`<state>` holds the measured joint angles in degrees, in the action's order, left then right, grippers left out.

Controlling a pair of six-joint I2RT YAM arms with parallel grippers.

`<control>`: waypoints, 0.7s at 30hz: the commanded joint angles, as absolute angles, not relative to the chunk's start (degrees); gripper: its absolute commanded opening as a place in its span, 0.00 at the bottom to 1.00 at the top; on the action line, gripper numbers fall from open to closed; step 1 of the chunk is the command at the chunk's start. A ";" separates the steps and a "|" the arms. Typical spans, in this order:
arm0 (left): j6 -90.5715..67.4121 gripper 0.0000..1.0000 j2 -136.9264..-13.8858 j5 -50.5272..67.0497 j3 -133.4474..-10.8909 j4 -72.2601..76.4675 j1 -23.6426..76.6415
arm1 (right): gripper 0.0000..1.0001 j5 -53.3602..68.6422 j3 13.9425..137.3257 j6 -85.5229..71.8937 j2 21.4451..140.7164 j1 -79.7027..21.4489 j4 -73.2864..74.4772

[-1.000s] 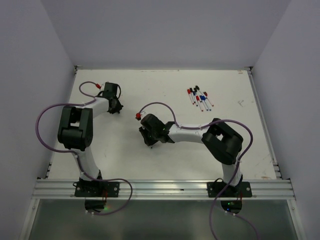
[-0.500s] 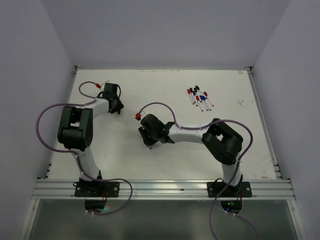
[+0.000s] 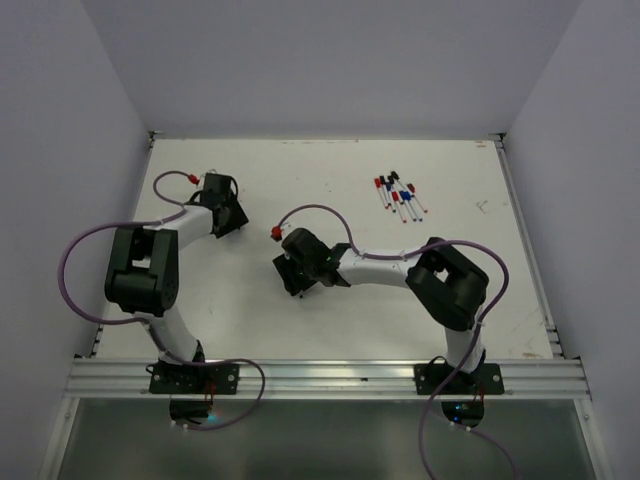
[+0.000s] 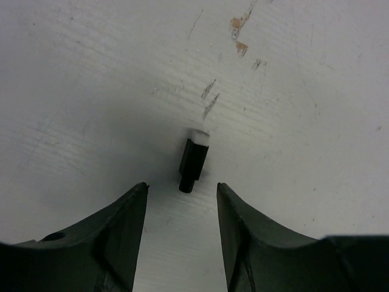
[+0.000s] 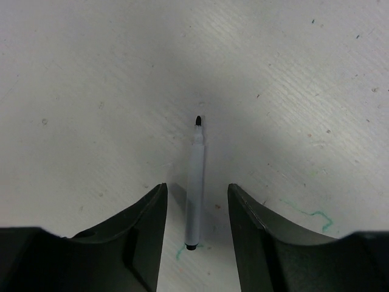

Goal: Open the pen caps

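Observation:
In the left wrist view a stubby black pen cap (image 4: 194,163) lies loose on the white table, just beyond my left gripper (image 4: 182,190), whose jaws stand open on either side and clear of it. In the right wrist view a grey-barrelled pen (image 5: 195,182) with a bare black tip lies flat between the open jaws of my right gripper (image 5: 196,190), touching neither finger. Seen from above, the left gripper (image 3: 235,220) is at the table's left and the right gripper (image 3: 289,279) near the middle. The cap doesn't show there, and of the pen only the dark end, just below the right gripper.
Several more pens (image 3: 398,195) with red, blue and black caps lie bunched at the back right of the table (image 3: 470,170). Purple cables loop over both arms. Grey walls close in the table on three sides. Green ink marks (image 5: 307,213) stain the surface.
Both grippers have opened. The left one has let go of the black cap and the right one has let go of the pen. The left arm's elbow has swung down and to the left.

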<state>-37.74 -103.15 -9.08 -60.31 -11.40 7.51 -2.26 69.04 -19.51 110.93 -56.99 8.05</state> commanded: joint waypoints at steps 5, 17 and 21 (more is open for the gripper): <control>-37.97 0.64 -88.61 -7.47 -54.86 -10.46 8.61 | 0.76 -7.98 67.94 -17.84 99.51 -56.17 13.53; -47.02 1.00 -70.85 1.47 -50.54 -4.23 8.70 | 0.97 -10.47 77.95 -16.01 96.58 -32.18 24.34; -50.88 1.00 -68.12 9.82 -46.42 2.44 8.70 | 0.93 -15.00 83.21 -12.05 102.29 -26.64 24.52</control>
